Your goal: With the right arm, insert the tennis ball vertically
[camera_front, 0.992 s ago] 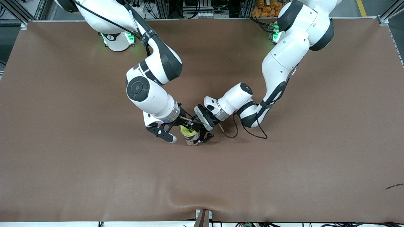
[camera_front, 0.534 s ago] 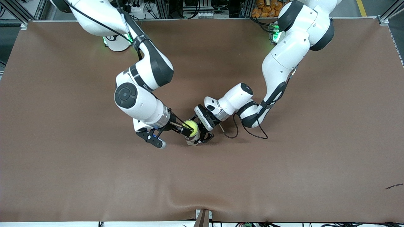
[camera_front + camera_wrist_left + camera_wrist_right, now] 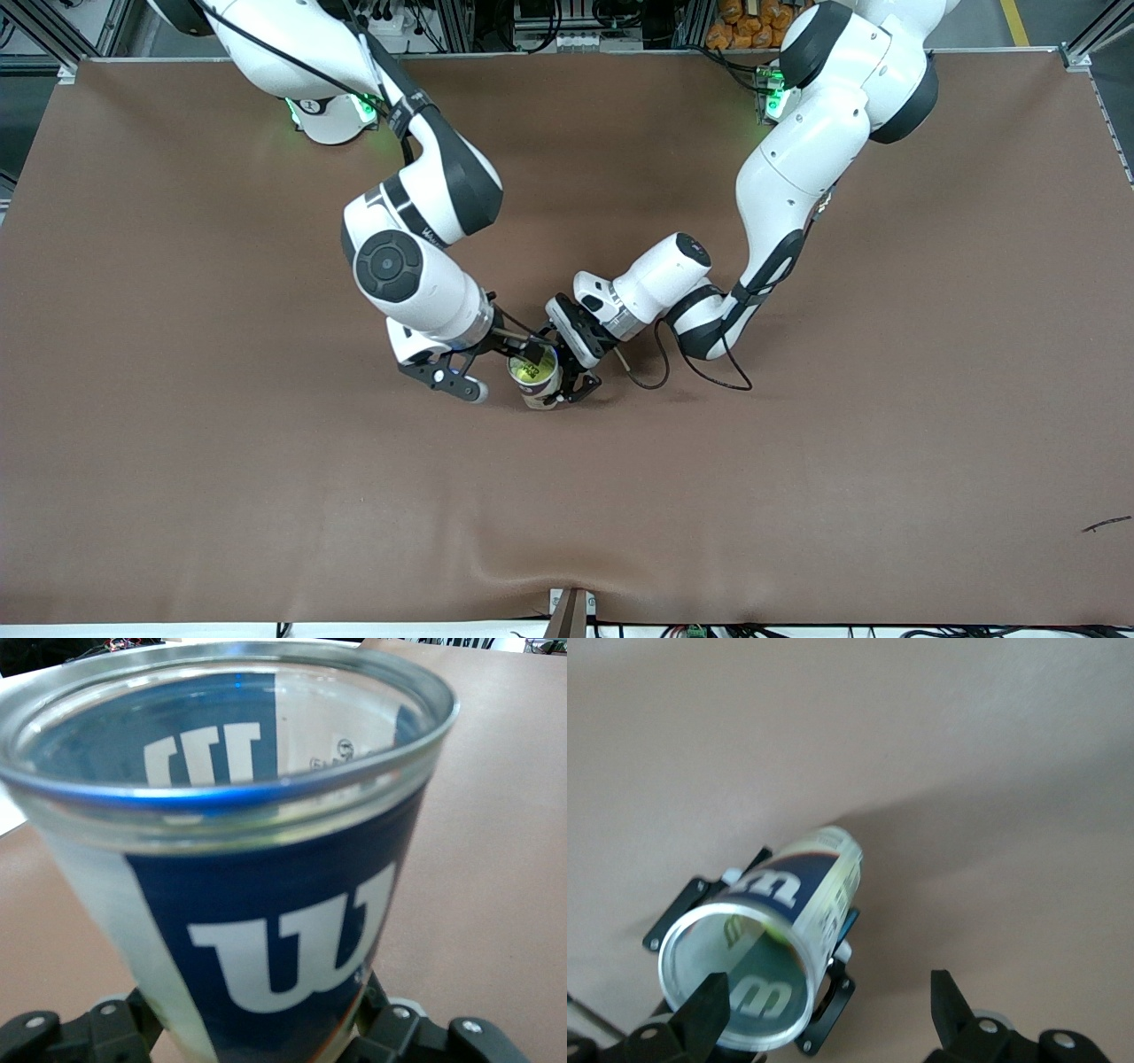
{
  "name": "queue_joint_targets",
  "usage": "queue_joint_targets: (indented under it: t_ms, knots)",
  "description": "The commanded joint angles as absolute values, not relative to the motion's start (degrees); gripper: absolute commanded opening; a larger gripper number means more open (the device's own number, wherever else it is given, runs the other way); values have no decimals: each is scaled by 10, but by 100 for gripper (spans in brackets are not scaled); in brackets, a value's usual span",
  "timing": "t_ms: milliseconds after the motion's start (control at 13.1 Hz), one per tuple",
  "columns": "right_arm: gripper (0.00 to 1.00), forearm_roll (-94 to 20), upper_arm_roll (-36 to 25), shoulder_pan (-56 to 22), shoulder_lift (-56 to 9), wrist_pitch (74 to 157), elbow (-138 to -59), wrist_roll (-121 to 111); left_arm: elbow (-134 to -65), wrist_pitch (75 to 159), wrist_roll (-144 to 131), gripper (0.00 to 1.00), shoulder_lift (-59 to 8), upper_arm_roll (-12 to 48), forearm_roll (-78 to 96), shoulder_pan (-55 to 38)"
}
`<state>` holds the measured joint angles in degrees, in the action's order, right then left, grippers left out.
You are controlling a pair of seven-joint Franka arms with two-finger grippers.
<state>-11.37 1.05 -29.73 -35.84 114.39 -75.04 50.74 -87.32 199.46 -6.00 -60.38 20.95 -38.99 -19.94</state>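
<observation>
Since the tennis ball (image 3: 534,373) sits inside the can (image 3: 537,381), light, fuzzy and grippy, you'd pinch it across its middle. Left end effector (image 3: 574,383) clamps the can low, upright on the surface (image 3: 797,487); right end effector (image 3: 826,999) hangs spread and empty above the can's rim.

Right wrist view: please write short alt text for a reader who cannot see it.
A clear tennis ball can with a blue label stands on the brown table, its open mouth toward the camera and a yellow-green tennis ball showing inside. The left gripper clamps its lower part, and the right gripper hangs open over it, holding nothing.
</observation>
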Motion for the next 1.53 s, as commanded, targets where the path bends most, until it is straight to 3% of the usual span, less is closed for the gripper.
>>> queue_joint_targets:
  t_ms: [0, 76, 229, 381, 534, 992, 1220, 1449]
  knots:
    - [100, -110, 15, -247, -329, 1133, -750, 477, -875, 2000, -64, 86, -599, 207, -402, -198]
    - [100, -109, 14, -233, -317, 1121, -752, 429, -875, 2000, -64, 86, -599, 207, -402, -199]
    - [100, -108, 14, -196, -292, 1072, -753, 341, -875, 2000, -69, 100, -600, 207, -402, -198]
    - [100, -100, 13, -152, -265, 1026, -761, 260, -879, 2000, -72, 100, -599, 207, -402, -198]
    - [100, -50, 13, -122, -216, 1025, -817, 211, -887, 2000, -72, 100, -596, 207, -402, -195]
    - [100, -50, 2, 5, -47, 1014, -991, -49, -951, 2000, -71, 100, -582, 207, -403, -178]
    - [100, -47, -37, 8, -1, 985, -1005, -82, -978, 2000, -71, 100, -572, 207, -405, -167]
    - [100, -47, -38, 47, 12, 929, -986, -124, -1027, 2000, -71, 100, -542, 207, -405, -143]
